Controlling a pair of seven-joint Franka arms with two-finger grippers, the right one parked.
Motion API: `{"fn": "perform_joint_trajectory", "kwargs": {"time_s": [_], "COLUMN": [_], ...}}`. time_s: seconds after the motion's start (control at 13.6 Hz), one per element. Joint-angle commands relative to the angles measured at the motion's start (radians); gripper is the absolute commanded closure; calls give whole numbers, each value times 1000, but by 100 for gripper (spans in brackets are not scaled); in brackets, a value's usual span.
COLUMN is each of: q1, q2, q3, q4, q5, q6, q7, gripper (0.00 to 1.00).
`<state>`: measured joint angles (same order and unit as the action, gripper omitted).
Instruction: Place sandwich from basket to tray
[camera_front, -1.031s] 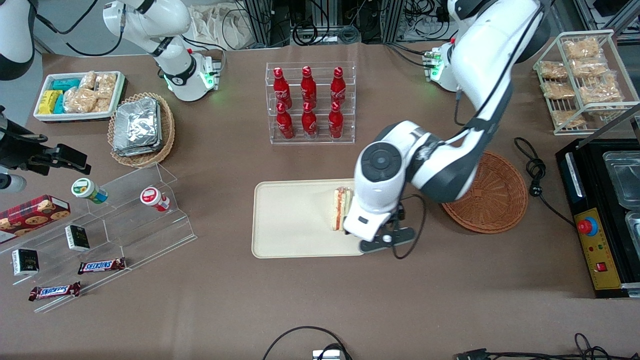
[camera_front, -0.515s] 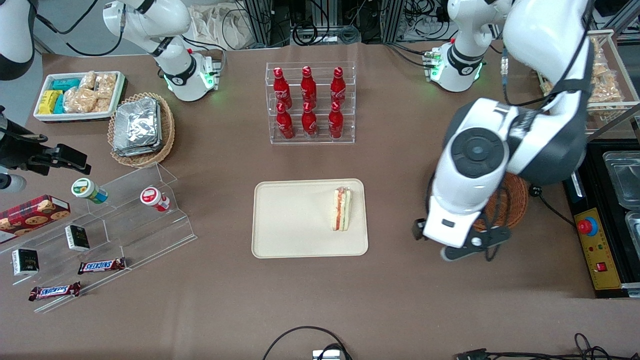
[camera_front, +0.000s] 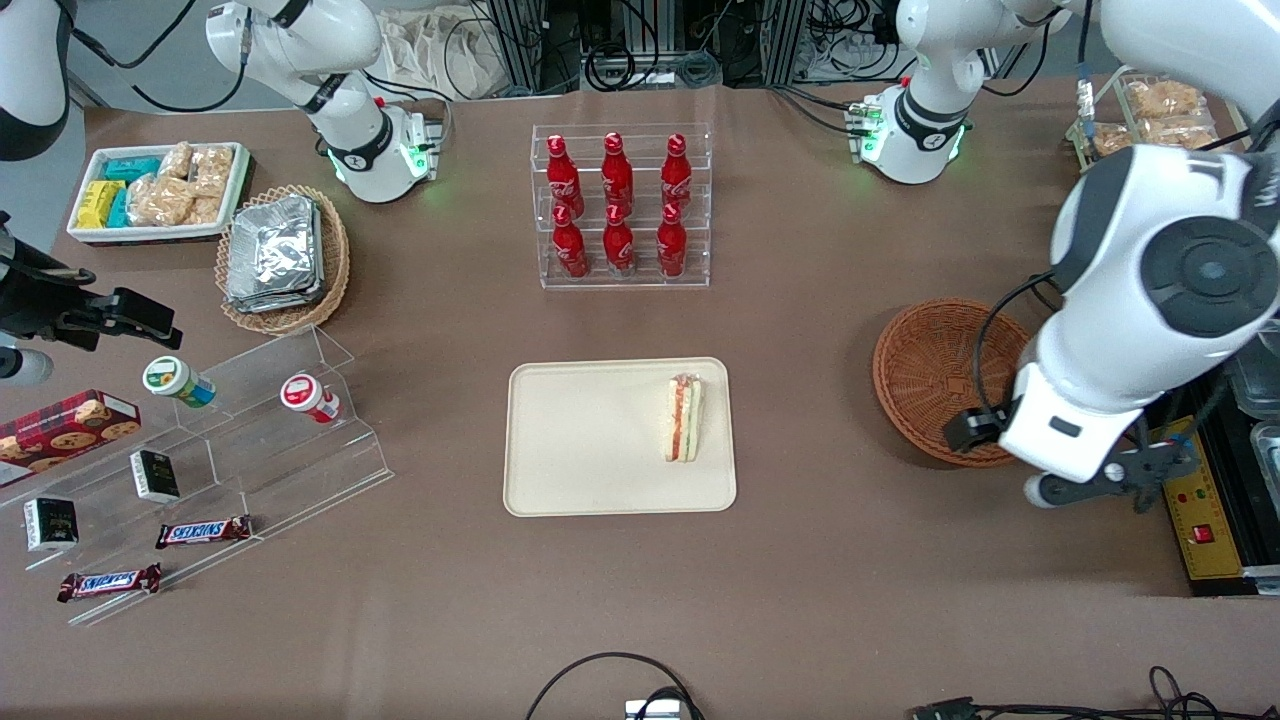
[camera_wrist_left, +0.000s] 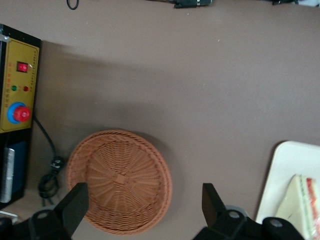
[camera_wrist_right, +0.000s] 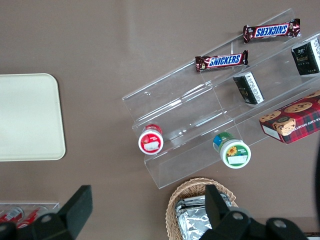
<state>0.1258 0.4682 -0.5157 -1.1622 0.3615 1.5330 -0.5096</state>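
The sandwich (camera_front: 684, 420) lies on the cream tray (camera_front: 585, 445), at the tray's end toward the working arm. The reddish-brown basket (camera_front: 930, 370) holds nothing and stands beside the tray, toward the working arm's end of the table. My left gripper (camera_wrist_left: 144, 210) is open and holds nothing, its fingers wide apart. It hangs high above the table, over the basket's edge (camera_wrist_left: 119, 182). The left wrist view also shows the tray's corner (camera_wrist_left: 286, 170) and the tip of the sandwich (camera_wrist_left: 299, 202). In the front view the white hand (camera_front: 1062, 430) covers only one of the fingers.
A black machine with a yellow panel (camera_front: 1200, 505) and a black cable (camera_front: 1070, 340) lie close to the hand. A rack of red bottles (camera_front: 620, 205) stands farther back. An acrylic stand with snacks (camera_front: 250, 440), a tan basket of foil packs (camera_front: 283, 255) and a white bin (camera_front: 155, 190) lie toward the parked arm's end.
The left arm has left the tray and swung toward the working arm's end, across the basket. The sandwich stays on the tray where it was.
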Motion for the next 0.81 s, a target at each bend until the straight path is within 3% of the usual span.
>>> {"fn": "perform_joint_trajectory", "kwargs": {"time_s": [0.0,0.22,0.52,0.74], "q1": [29,2,-35,-110], "q2": [-118,-235,-359,-439], "q3": [40,191,285,404], "q4": [-114,-184,-278,-320], "q5": [-36,-175,-203,-281], "q6": [1,10,10,7], "q7": [89,233,354,394], "gripper": [0,0,0,0]}}
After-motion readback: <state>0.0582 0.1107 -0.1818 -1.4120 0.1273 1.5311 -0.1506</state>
